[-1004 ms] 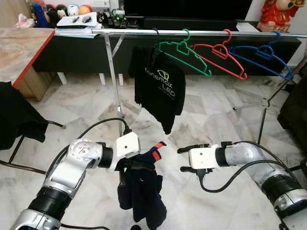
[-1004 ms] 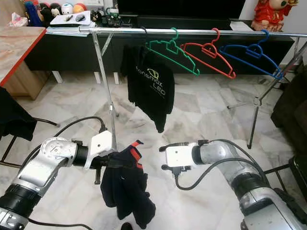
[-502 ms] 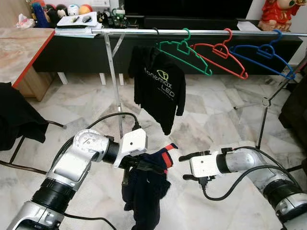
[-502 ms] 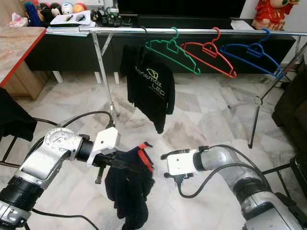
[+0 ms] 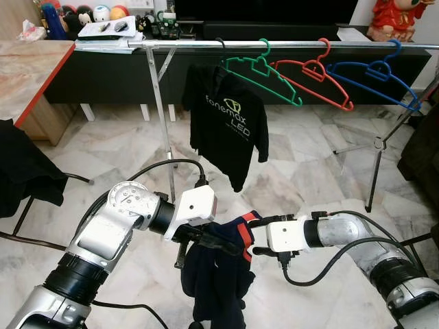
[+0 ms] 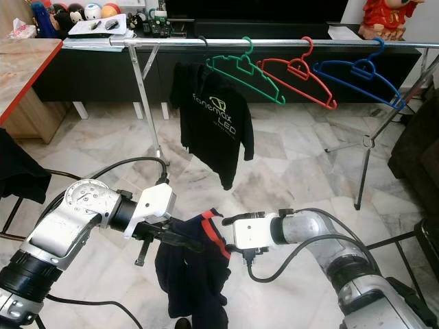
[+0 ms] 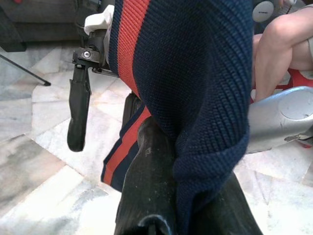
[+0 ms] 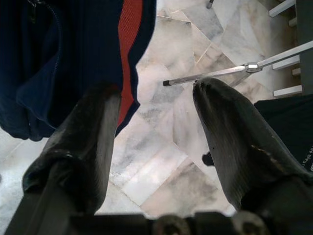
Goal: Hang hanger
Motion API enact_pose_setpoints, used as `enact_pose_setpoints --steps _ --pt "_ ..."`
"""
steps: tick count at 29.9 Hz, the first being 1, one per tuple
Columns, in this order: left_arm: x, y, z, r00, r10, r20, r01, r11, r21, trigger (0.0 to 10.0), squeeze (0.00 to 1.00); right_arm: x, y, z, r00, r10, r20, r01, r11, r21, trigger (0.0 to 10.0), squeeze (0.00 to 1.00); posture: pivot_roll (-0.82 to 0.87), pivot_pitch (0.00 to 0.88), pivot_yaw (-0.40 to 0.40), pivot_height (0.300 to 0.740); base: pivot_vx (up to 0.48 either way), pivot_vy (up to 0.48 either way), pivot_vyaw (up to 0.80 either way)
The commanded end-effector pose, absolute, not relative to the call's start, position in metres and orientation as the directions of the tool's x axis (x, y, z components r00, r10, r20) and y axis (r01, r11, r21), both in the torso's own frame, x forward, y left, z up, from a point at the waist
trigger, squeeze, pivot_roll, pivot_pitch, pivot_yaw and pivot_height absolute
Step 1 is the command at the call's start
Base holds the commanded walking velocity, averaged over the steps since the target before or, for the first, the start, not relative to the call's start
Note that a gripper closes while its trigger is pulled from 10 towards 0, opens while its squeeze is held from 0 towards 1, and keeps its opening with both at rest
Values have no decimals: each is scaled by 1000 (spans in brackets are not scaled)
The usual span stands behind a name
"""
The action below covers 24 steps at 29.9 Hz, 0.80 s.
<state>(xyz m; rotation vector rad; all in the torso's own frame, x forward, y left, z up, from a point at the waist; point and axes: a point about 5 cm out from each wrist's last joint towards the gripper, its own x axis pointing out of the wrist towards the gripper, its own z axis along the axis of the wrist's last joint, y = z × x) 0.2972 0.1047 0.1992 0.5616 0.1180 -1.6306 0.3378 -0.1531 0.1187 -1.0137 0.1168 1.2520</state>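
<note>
— Three empty hangers, green (image 5: 264, 74), red (image 5: 317, 75) and blue (image 5: 376, 74), sit on the far rail (image 5: 288, 45), but what about the piece we're meant to hang?

— That navy garment with the red stripe (image 5: 218, 271) dangles near the floor, low and centre, pinched by the left tool (image 5: 232, 248). No hanger inside it is visible.

— So the grip is the worry?

— Yes. The left tool is clamped on a fold of knit, and most of the cloth hangs free below. A quick swing could pull the fold out.

— And the right tool (image 6: 231, 239)?

— Its jaws stand wide, just beside the striped edge, holding nothing. If it closes on one loose layer, the garment may bunch or twist rather than spread.

— Anything in the way?

— A black shirt (image 5: 228, 127) already hangs left of the green hanger, so a lift there could snag it.
</note>
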Motion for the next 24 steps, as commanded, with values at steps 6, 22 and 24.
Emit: enact_pose_setpoints --steps 6,22,24 --pt "293 97 215 -61 -913 -403 936 -193 295 10000 0 331 -154 107 336 746 -576 -858 -10 -513 10000 0 41 170 14 740 0 0 0" --pt "283 90 227 -120 -917 -380 919 -248 307 10000 0 333 -155 98 389 736 -554 -863 81 -498 10000 0 58 163 20 740 0 0 0" --pt "281 89 228 -130 -916 -380 916 -257 307 10000 0 334 -154 97 392 736 -551 -862 86 -499 10000 0 58 163 20 740 0 0 0"
